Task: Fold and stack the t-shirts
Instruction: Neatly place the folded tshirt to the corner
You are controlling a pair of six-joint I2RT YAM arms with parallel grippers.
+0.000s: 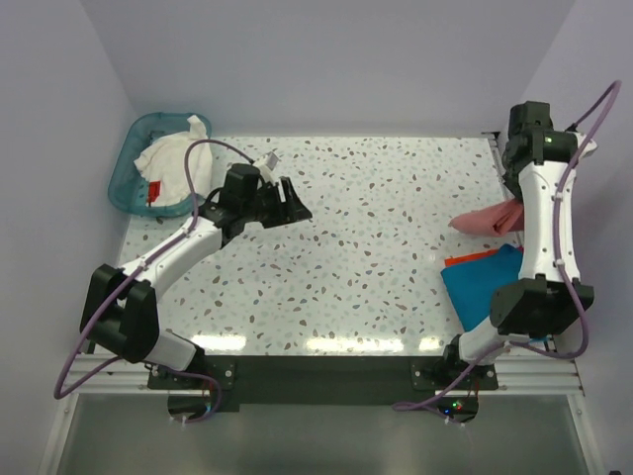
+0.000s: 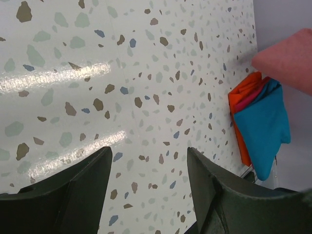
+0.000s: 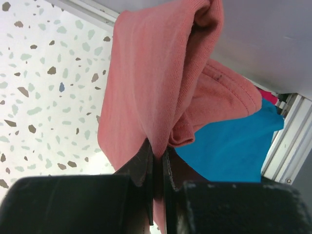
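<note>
- The white speckled table point(image 1: 376, 247) fills the workspace, and most of its middle is bare terrazzo pattern.
- The right arm point(image 1: 542, 228) stands tall along the table's right edge, with its wrist up near the far right corner.
- The left arm point(image 1: 188, 242) reaches from its near-left base diagonally toward the table's middle.
- A teal plastic basket point(image 1: 127, 163) sits at the far left corner, partly off the tabletop's edge.
- A white t-shirt point(image 1: 173, 163) lies crumpled inside the basket and spills over its rim on the table side.
- A salmon-red t-shirt point(image 3: 156, 83) hangs bunched and draped at the right edge of the table, just above the folded pile. One hemmed sleeve or edge curls out toward the blue cloth.
- A folded teal-blue t-shirt point(image 1: 485, 282) lies flat at the near right of the table, beside the right arm's lower link.
- A folded orange-red t-shirt point(image 2: 237, 97) lies under the blue one, with only its edge showing on the far side.
- The left gripper point(image 2: 148, 161) hovers over bare tabletop, its fingers spread wide apart with nothing between them.
- The right gripper point(image 3: 157, 156) has its fingers pressed together on a fold of the salmon-red cloth.
- A small red tag point(image 1: 154, 191) shows on the white shirt at the basket's near side.
</note>
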